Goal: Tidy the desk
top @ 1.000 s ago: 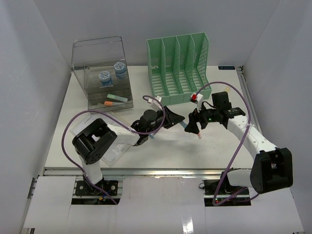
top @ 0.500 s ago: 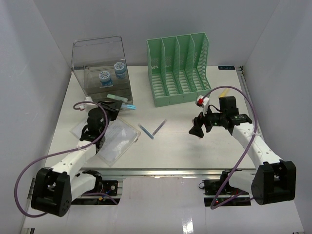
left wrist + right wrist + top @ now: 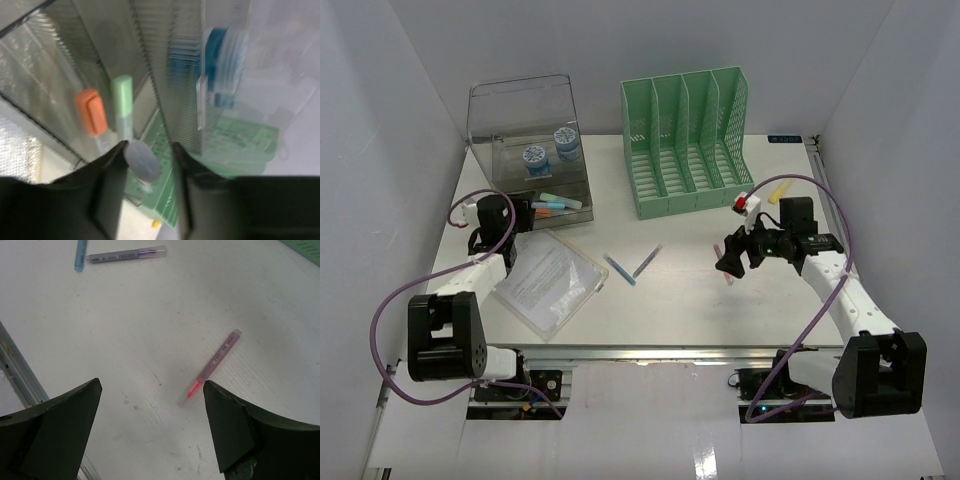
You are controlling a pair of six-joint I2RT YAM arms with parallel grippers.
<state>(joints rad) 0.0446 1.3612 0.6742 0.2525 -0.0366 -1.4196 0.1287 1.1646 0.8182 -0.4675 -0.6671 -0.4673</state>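
The white table (image 3: 700, 310) lay under both arms. On its right side, the right end effector (image 3: 152, 385) hung wide open over a pink pen (image 3: 212, 365). If it closed off-centre, the pen might roll away. At the far left, by the clear box (image 3: 530, 150), the left end effector (image 3: 147, 150) was narrow, and I cannot tell if it gripped anything.

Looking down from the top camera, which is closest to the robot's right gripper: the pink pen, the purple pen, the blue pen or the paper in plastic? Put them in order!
Starting from the right gripper:
1. Pink pen, lying right under it.
2. Purple pen, off to its left, toward the middle.
3. Blue pen, just past the purple one.
4. Paper in plastic, far over on the left.
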